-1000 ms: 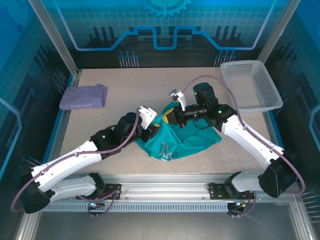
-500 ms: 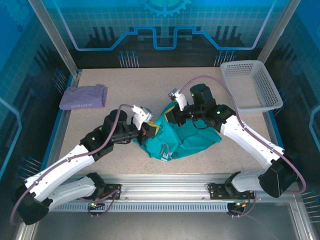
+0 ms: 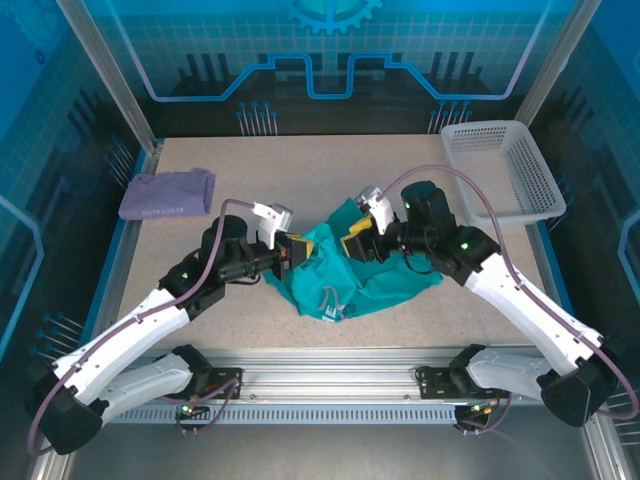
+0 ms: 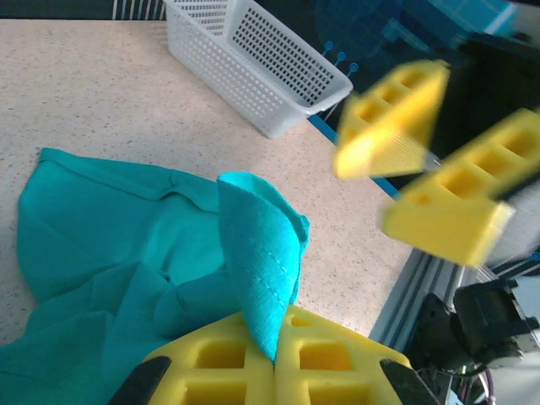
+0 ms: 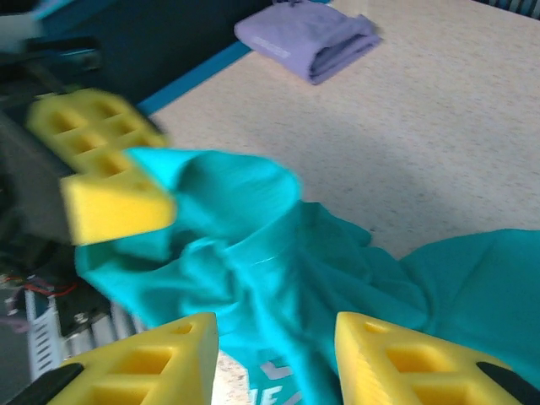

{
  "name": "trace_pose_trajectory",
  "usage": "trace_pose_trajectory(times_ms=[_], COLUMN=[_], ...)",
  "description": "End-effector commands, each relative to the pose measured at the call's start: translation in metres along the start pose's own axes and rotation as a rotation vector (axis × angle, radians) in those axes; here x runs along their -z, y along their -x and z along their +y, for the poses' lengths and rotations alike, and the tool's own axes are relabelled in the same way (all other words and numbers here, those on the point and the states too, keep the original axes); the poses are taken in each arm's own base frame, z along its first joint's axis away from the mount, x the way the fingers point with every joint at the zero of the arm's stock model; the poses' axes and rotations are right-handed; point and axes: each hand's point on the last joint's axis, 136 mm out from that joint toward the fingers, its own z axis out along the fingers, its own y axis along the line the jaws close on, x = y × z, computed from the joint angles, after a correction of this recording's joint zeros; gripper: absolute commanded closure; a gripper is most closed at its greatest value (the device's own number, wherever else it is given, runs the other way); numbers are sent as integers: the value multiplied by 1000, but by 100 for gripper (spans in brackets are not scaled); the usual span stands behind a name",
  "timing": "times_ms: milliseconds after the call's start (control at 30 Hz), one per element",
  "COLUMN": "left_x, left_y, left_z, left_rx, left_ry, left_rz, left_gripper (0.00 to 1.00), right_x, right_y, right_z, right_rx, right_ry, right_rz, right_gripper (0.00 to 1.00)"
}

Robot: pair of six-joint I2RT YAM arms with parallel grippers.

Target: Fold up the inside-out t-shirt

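The inside-out t-shirt (image 3: 372, 285) lies crumpled in a teal heap at the middle of the table, with pale print showing near its front edge. My left gripper (image 3: 293, 252) is at its left end, shut on a raised fold of the t-shirt (image 4: 257, 253) that is pinched between the yellow pads (image 4: 211, 363). My right gripper (image 3: 358, 240) hovers over the upper middle of the t-shirt (image 5: 278, 278), open, its fingertips (image 5: 152, 363) apart with cloth below them and nothing gripped. The two grippers face each other at close range.
A folded lavender garment (image 3: 167, 193) lies at the table's far left. A white mesh basket (image 3: 505, 170) stands at the far right corner. A metal rail (image 3: 330, 385) runs along the near edge. Glass walls surround the table.
My left gripper shut on the t-shirt's fold. My right gripper let go of the cloth, opened and backed off to the right.
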Motion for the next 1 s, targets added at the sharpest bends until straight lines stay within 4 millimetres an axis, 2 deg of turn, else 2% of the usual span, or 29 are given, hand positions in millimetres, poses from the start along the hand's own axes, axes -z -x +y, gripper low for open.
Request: trace_pose_trajectory(times_ms=[0, 133, 333, 567, 667, 800, 967], left_x=[1, 0, 0, 0, 0, 0, 2], left_y=[16, 15, 13, 14, 13, 14, 13], left_z=[2, 2, 1, 1, 1, 5, 19], left_rx=[23, 24, 25, 25, 25, 28, 55], left_ry=[16, 11, 6, 2, -1, 23, 81], left_rz=[-51, -47, -45, -49, -44, -49, -61], left_gripper=[100, 100, 100, 100, 100, 100, 100], right_x=[-14, -33, -53, -64, -64, -57, -35], right_y=[-6, -2, 2, -2, -2, 1, 12], right_z=[33, 42, 29, 24, 22, 21, 30], right_rx=[20, 37, 29, 25, 29, 45, 54], right_ry=[157, 187, 132, 123, 110, 89, 143], right_rz=[-7, -6, 24, 44, 42, 29, -10], right_gripper=[61, 61, 60, 64, 73, 92, 100])
